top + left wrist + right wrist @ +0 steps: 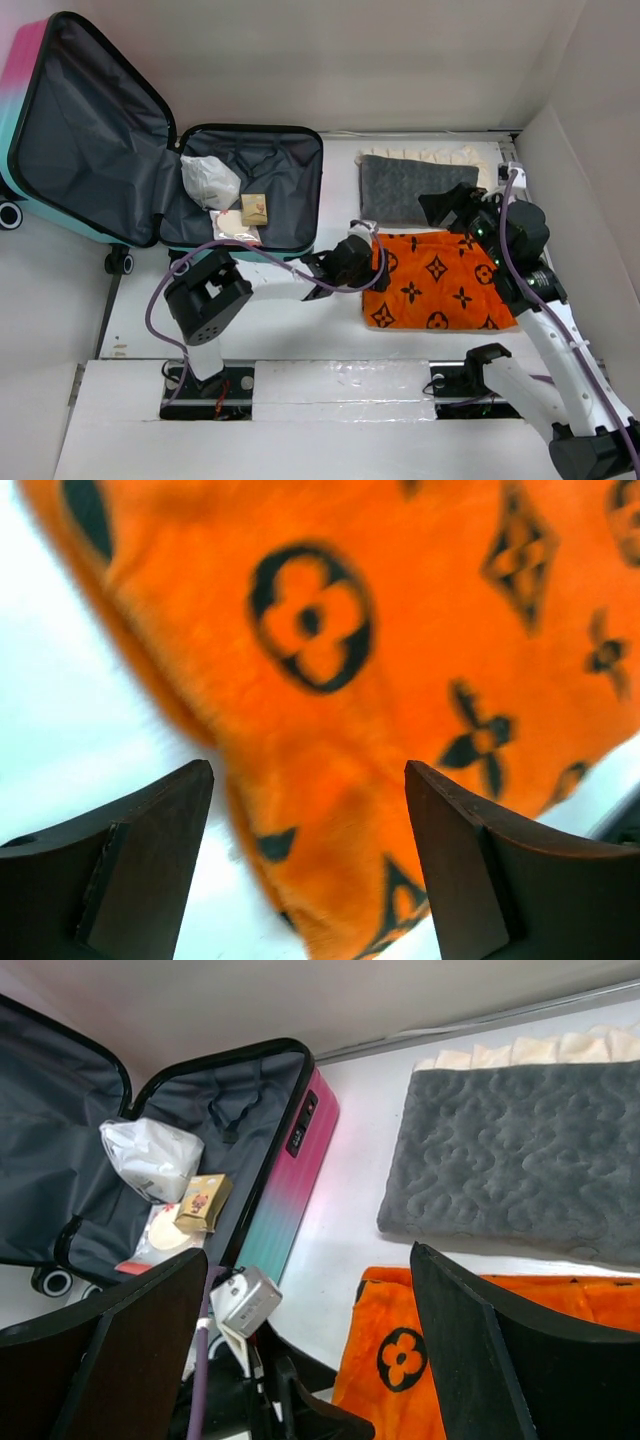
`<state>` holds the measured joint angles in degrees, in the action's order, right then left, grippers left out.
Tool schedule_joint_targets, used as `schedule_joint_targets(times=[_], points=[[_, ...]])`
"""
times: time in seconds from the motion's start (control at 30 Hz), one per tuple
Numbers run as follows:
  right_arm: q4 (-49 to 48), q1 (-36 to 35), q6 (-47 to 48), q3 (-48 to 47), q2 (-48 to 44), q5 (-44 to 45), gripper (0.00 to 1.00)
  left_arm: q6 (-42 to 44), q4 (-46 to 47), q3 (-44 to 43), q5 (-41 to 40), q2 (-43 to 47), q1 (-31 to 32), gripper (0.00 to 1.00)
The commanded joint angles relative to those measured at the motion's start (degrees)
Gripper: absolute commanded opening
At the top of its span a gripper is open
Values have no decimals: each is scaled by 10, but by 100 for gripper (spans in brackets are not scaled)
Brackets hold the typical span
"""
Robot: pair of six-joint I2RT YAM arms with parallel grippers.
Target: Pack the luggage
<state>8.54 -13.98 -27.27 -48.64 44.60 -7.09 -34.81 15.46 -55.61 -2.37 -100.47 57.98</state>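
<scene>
Far left on the table [262, 322]: the suitcase [90, 130] lies open, its lid tilted back against the left wall and its base flat beside it. The dark grey lining is exposed in both halves. The base holds a crumpled white bag [209, 181], a small tan box [255, 209] and a flat packet [234, 227], all close together near the hinge side.

Centre: the left tool [368, 262] reaches across to the left edge of a folded orange cloth [440, 280] with a black flower pattern. In the left wrist view its fingers [150, 860] stand apart with the cloth edge lying between them. Contact with the cloth cannot be confirmed.

Right: a grey quilted cloth [415, 187] lies just behind the orange cloth, with a cream cloth [430, 155] showing along its far edge. The right tool [440, 205] hangs above the near right part of the grey cloth. Its fingers [500, 1360] are spread wide and carry nothing.
</scene>
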Motion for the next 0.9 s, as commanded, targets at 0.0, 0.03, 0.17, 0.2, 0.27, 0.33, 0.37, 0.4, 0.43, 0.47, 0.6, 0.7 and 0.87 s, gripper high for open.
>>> schedule_joint_targets(times=[0.0, 0.03, 0.17, 0.2, 0.27, 0.33, 0.37, 0.4, 0.43, 0.47, 0.6, 0.7, 0.87], points=[[-37, -11, -3, 1, -1, -16, 88, -12, -17, 22, -14, -3, -2, 76], [-37, -11, -3, 1, -1, -16, 88, -12, -17, 22, -23, -3, -2, 76], [-37, -11, -3, 7, -1, -11, 88, -25, -17, 33, -39, -14, -2, 76], [-37, -11, -3, 7, -1, -11, 88, -25, -6, 33, -39, -22, -2, 76], [-37, -11, -3, 7, -1, -11, 88, -25, 11, 22, -33, -57, -2, 76], [-42, -17, -9, 7, 4, -11, 88, -25, 36, 2, -13, -87, -9, 73], [-42, -17, -9, 7, 4, -11, 88, -30, 44, -20, -5, -100, -9, 71], [-42, -17, -9, 7, 4, -11, 88, -30, 53, -29, 1, -124, -9, 68], [-42, -22, -9, 7, 4, -11, 88, -30, 64, -39, 1, -133, -15, 51], [-42, -22, -9, 7, 4, -11, 88, -30, 64, -55, 1, -140, -15, 32], [-42, -22, -9, 7, -9, -11, 88, -19, 41, -98, -14, -145, -22, 0], [-42, -27, -14, 7, -21, -11, 88, 12, 19, -126, -21, -85, -22, 0], [-42, -27, -20, -4, -44, -11, 88, 134, -75, -239, -44, 12, -22, 0]])
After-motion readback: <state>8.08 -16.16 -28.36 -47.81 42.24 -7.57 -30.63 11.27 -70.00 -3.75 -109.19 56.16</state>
